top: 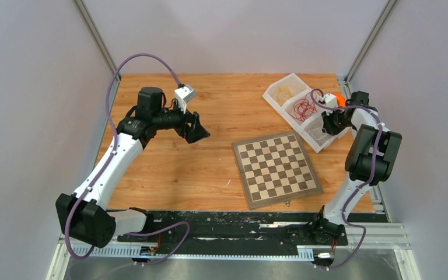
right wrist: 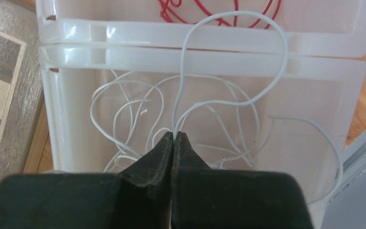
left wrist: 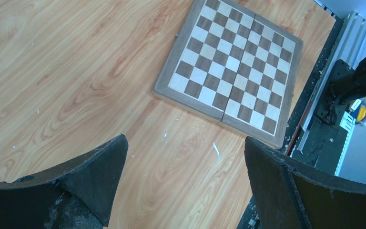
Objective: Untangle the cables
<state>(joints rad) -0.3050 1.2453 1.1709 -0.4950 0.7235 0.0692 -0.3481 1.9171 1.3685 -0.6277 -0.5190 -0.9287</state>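
Thin cables lie in a clear three-part tray (top: pixel 271 93) at the back right: yellow-orange ones (top: pixel 284 90) in the far part, red ones (top: pixel 303 108) in the middle, white ones (right wrist: pixel 124 107) in the near part. My right gripper (right wrist: pixel 175 133) is shut on a white cable just above the near compartment; a loop (right wrist: pixel 267 28) of that cable arches over the divider toward the red cables (right wrist: pixel 262 19). It also shows in the top view (top: pixel 328 125). My left gripper (top: pixel 201 133) is open and empty, held above bare wood left of the chessboard (top: pixel 277 168).
The chessboard (left wrist: pixel 233 62) lies flat at the table's middle right, its corner close to the tray (right wrist: pixel 205 52). The table's black front edge (left wrist: pixel 314 119) and side walls bound the space. Bare wood (left wrist: pixel 76 71) stretches under my left gripper (left wrist: pixel 186 148).
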